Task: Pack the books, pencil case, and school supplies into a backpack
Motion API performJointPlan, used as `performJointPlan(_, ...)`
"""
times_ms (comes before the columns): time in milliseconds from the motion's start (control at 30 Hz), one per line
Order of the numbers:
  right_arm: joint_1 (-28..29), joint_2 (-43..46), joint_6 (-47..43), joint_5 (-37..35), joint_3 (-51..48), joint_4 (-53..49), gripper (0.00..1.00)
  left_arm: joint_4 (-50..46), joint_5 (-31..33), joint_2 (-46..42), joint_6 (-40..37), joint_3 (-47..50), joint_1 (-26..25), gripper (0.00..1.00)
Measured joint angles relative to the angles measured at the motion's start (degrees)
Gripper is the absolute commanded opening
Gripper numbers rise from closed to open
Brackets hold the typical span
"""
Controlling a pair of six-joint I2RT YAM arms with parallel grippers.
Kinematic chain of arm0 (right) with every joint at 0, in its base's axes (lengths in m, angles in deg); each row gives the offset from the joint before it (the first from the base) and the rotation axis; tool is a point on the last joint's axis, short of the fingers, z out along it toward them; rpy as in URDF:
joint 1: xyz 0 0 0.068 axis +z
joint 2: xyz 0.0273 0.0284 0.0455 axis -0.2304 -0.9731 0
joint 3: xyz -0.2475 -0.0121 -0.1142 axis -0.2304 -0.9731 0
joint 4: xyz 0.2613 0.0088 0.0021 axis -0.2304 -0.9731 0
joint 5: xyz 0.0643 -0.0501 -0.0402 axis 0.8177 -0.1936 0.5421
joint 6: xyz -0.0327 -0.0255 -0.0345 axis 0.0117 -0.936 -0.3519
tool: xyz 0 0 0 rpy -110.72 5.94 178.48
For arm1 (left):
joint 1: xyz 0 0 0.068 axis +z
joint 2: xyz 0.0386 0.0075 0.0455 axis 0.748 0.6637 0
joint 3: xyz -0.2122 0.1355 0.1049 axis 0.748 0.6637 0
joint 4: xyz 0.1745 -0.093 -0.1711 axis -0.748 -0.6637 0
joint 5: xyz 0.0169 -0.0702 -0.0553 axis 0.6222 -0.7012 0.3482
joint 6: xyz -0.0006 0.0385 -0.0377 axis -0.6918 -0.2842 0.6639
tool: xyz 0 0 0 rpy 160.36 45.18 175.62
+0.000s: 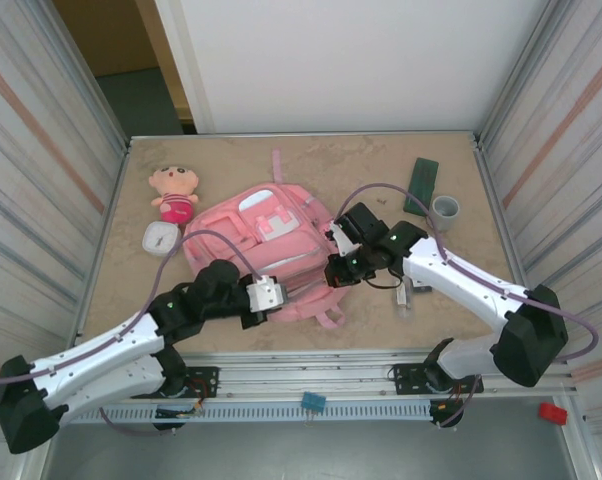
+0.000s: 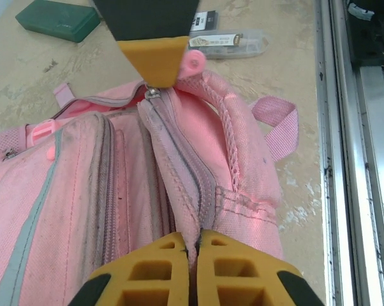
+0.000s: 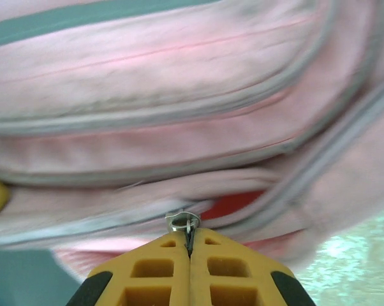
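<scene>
- Left gripper pinches a seam fold of the pink backpack.
- Right gripper, its yellow tip touching the zipper pull.
- Green pencil case lies beyond.

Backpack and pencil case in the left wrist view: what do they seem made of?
Backpack: woven fabric, likely nylon or polyester, matte; visible weave, stitched seams, some grime. Pencil case: looks like hard plastic or painted metal, slightly glossy dark green, crisp edges; cannot tell which.

No legible text — print on clear tube too blurred.
</scene>
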Motion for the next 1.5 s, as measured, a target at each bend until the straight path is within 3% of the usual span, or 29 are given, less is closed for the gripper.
performJointPlan(233,-5.16,0.02,-3.19,1.53,-0.55,1.68,0.00,0.70,1.73,-0.85,-1.46,0.17,-0.50,0.08)
performJointPlan(267,-5.57,0.02,-3.74,2.60,-0.83,2.10,0.00,0.68,2.19,-0.85,-1.44,0.17,-0.61,0.13)
performJointPlan(367,-5.81,0.07,-4.79,4.66,-2.71,4.26,0.00,0.07,3.82,-0.90,-0.85,0.17,-1.01,0.42)
performJointPlan(433,-5.81,0.07,-4.83,5.31,-4.59,5.31,0.00,-0.04,4.81,-0.92,0.96,0.17,-1.18,0.53)
performJointPlan(567,-4.31,0.26,-3.80,6.73,-7.69,7.61,0.00,0.07,7.17,1.14,8.26,-1.03,-2.43,0.63)
performJointPlan(733,-1.88,1.51,-1.88,7.34,-8.92,9.97,0.00,1.97,13.99,7.48,15.63,-2.62,-10.45,0.69)
performJointPlan(800,-1.11,1.97,-1.40,8.15,-9.20,10.64,0.00,2.49,16.41,11.23,17.42,-3.08,-12.24,0.69)
performJointPlan(867,-0.52,2.21,-0.63,8.52,-9.44,11.41,0.00,2.97,19.39,15.87,18.99,-3.65,-12.46,0.60)
performJointPlan(1067,-0.76,3.10,-0.48,8.33,-10.73,11.80,0.00,3.52,22.95,21.44,19.87,-4.61,-12.85,0.14)
performJointPlan(1233,-1.46,3.93,-0.48,8.94,-11.45,12.52,0.01,6.16,20.96,16.57,16.94,-1.46,-12.68,0.03)
performJointPlan(1367,-1.36,4.39,-0.44,11.06,-11.82,13.68,0.37,6.67,17.22,9.33,12.28,2.67,-11.91,0.02)
performJointPlan(1500,-4.81,5.25,1.38,12.31,-13.64,15.28,0.50,3.91,13.51,1.70,6.25,5.81,-11.69,0.02)
